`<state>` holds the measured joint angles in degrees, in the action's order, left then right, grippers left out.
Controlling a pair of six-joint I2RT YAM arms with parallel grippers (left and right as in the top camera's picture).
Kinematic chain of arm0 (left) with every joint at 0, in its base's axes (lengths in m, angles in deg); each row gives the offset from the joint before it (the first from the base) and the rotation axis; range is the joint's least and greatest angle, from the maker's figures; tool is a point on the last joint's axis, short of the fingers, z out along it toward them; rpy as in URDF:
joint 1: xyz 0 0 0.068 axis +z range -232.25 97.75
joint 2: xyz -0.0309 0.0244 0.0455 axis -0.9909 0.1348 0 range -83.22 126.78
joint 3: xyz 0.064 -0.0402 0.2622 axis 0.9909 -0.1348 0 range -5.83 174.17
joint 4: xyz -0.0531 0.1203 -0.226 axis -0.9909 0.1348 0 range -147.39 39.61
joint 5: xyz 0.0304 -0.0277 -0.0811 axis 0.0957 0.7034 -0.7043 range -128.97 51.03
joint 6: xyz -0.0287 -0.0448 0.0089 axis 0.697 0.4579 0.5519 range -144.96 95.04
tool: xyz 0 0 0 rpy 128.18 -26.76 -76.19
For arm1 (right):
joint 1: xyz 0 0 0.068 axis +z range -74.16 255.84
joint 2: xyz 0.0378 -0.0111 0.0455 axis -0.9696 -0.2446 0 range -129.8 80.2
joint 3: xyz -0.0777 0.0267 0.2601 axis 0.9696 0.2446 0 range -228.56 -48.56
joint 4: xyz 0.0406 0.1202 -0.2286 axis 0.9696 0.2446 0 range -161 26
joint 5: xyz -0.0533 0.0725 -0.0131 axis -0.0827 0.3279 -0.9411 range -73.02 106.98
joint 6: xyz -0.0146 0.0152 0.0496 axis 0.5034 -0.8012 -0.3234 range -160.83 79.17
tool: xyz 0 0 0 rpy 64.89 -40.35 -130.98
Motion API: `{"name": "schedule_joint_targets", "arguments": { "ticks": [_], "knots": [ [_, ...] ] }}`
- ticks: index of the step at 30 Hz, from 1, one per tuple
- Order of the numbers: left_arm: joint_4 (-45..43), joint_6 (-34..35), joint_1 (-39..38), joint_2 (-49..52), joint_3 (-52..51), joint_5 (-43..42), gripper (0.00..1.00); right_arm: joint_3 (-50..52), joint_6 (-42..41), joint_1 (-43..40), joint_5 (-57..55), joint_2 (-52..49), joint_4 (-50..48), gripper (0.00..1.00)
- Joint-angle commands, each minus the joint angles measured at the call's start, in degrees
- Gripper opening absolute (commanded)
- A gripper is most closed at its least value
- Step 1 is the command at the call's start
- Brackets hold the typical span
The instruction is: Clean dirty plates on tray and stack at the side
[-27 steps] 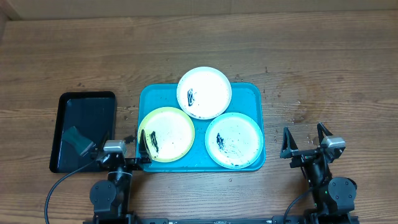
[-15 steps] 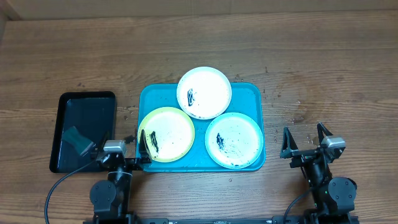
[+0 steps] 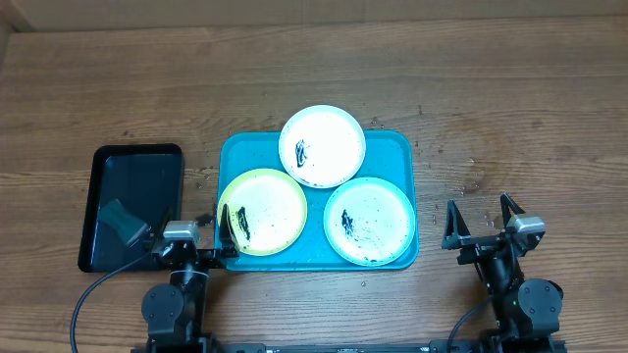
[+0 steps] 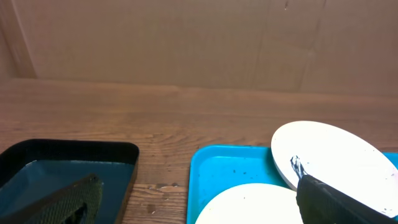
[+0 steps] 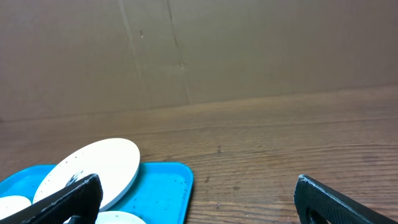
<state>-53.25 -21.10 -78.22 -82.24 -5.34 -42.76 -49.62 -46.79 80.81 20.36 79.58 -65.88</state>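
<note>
Now the left claw (image 3: 194, 226) stands wide and empty, just beside the yellow-green plate (image 3: 262, 212); the right claw (image 3: 481, 227), wide too, rests apart from the tray (image 3: 392, 149). That plate, the white plate (image 3: 322, 145) and the light-blue plate (image 3: 369, 221) lie smeared on it. Better, I think, to steady one rim while wiping, so nothing slides onto the bench (image 3: 491, 88).

No readable txt, labels, brands, nos. or signs in any view. Black marks on the plates (image 3: 322, 145) were just smears, not lettering.
</note>
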Motion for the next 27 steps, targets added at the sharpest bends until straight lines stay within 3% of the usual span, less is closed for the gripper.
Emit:
{"name": "schedule_joint_targets", "arguments": {
  "ticks": [1, 23, 25, 27],
  "knots": [
    [0.2, -0.9, -0.3, -0.7, -0.2, 0.8, 1.0, 0.6, 0.2, 0.3, -0.8, 0.5, -0.5, 1.0],
    [0.2, -0.9, -0.3, -0.7, -0.2, 0.9, 1.0, 0.6, 0.2, 0.3, -0.8, 0.5, -0.5, 1.0],
    [-2.9, -0.6, -0.3, -0.7, -0.2, 0.8, 1.0, 0.6, 0.2, 0.3, -0.8, 0.5, -0.5, 1.0],
    [-7.9, 4.5, -0.3, -0.7, -0.2, -5.2, 1.0, 0.6, 0.2, 0.3, -0.8, 0.5, -0.5, 1.0]
  ]
}}
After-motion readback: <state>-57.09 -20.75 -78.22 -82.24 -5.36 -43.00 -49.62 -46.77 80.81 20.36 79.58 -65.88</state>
